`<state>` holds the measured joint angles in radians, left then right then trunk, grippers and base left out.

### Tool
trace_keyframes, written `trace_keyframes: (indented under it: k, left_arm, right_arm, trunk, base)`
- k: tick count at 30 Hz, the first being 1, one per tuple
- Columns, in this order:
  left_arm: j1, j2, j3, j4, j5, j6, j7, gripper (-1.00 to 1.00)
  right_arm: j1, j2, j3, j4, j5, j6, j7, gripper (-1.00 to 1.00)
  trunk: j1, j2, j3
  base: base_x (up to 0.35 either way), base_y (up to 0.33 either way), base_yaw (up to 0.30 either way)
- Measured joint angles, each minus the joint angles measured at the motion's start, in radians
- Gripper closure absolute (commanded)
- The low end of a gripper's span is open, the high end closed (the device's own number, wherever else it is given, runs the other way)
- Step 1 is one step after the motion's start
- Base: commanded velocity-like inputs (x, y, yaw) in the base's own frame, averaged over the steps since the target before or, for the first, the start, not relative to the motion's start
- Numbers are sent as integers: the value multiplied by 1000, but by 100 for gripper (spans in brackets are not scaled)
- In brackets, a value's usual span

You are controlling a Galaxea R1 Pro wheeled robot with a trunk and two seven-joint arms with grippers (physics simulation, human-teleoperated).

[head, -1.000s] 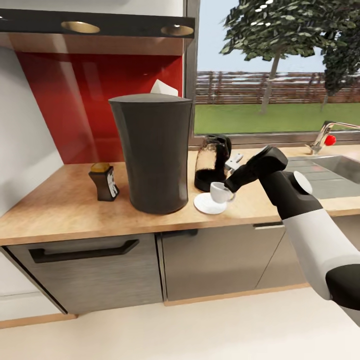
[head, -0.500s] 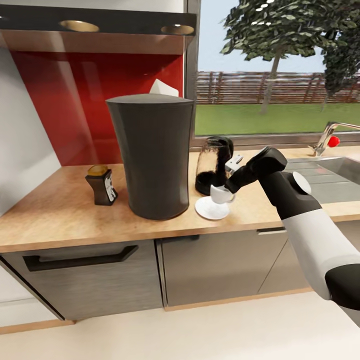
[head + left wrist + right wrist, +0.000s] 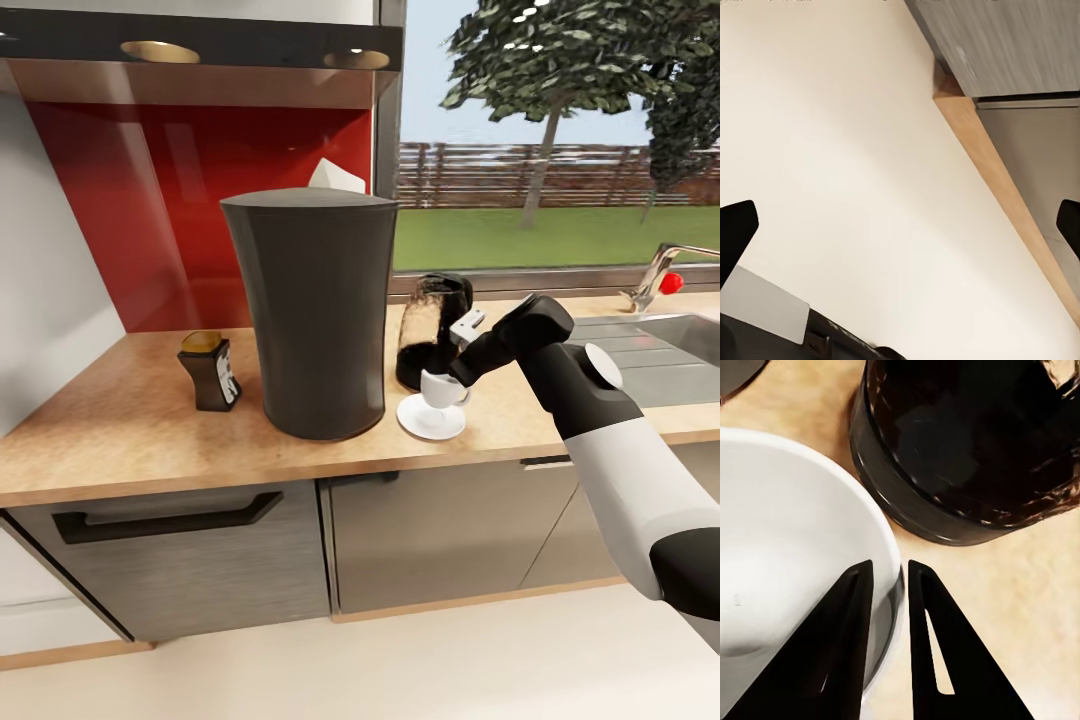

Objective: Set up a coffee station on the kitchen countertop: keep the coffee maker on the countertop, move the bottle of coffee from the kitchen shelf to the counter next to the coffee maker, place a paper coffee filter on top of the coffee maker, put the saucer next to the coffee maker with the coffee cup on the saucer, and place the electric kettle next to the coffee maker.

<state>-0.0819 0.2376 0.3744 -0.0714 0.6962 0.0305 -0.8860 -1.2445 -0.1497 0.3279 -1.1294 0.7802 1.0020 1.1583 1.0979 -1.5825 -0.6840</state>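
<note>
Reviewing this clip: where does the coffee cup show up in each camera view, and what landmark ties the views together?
Head view: coffee cup just above the saucer, right of centre, at the right end effector.
Right wrist view: its white rim pinched between the fingers.
Left wrist view: floor and cabinet base.
Shared landmark: the dark kettle behind the cup.

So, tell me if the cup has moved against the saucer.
Yes, slightly: the cup, in the right tool, is nearer the middle of the saucer, off its sink-side rim.
</note>
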Motion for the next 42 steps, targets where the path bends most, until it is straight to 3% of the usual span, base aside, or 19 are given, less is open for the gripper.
trace_keyframes:
  k: [39, 42]
  left_arm:
    - [0, 0, 0, 0, 0, 0, 0, -100]
    - [0, 0, 0, 0, 0, 0, 1, -100]
  right_arm:
    - [2, 9, 3, 83, -2, -2, -2, 100]
    - [3, 9, 3, 87, -3, -1, -1, 100]
  trunk:
    - [0, 0, 0]
    - [11, -21, -9]
  base:
    - [0, 1, 0]
    - [0, 0, 0]
